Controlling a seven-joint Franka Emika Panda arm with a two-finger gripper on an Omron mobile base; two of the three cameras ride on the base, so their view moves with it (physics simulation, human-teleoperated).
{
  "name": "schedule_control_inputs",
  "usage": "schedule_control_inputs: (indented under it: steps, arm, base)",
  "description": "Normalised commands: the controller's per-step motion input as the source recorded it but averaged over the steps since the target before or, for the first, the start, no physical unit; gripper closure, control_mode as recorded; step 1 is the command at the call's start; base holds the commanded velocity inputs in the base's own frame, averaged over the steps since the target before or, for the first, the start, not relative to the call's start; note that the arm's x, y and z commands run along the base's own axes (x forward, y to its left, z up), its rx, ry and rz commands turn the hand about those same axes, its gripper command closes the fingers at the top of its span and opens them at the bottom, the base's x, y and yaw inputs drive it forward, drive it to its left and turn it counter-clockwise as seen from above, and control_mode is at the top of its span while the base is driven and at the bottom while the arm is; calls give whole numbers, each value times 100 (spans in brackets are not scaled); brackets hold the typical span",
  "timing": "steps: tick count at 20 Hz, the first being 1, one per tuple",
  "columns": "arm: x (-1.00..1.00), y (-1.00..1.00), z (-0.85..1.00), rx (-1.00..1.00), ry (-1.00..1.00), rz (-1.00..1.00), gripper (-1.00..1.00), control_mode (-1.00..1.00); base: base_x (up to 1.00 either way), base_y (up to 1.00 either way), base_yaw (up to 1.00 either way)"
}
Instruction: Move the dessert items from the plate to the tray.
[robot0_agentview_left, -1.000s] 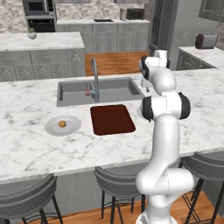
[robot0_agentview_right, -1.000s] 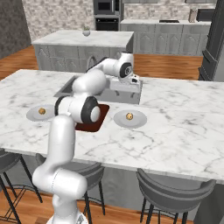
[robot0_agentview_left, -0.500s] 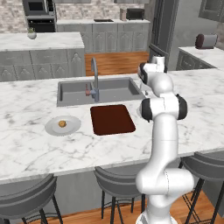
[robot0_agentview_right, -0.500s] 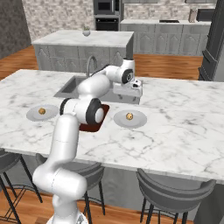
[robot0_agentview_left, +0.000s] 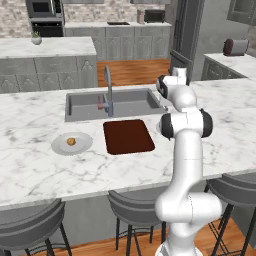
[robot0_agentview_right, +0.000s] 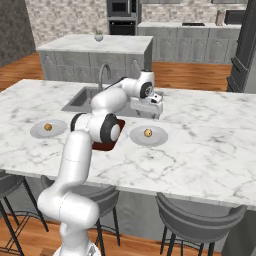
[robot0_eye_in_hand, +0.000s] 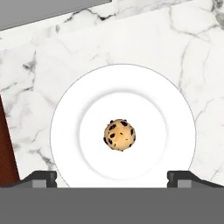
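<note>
Hovering wide open and empty, the gripper (robot0_eye_in_hand: 112, 178) frames a cookie (robot0_eye_in_hand: 119, 135) centred on its white plate (robot0_eye_in_hand: 70, 109) mid-frame.

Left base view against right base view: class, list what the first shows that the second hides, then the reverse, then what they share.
Left base view alone: the whole dark reddish-brown tray, bare, beside the sink; in the right base view the arm covers most of it.

Right base view alone: a second plate right of the arm, carrying a cookie, with the open gripper above and behind it.

Shared: the marble counter, the faucet, and the left plate holding the other cookie.
</note>
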Motion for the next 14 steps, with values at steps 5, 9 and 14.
schedule_control_inputs:
  steps: [5, 9, 14]
  arm:
    - [1, -16, -14, 0, 10, -4, -100, -100]
    - [0, -4, -17, 0, 6, -2, -100, -100]
    - [4, -3, -28, 0, 1, -2, -100, -100]
  base:
    - [0, 0, 0]
    - [0, 0, 0]
    - [0, 0, 0]
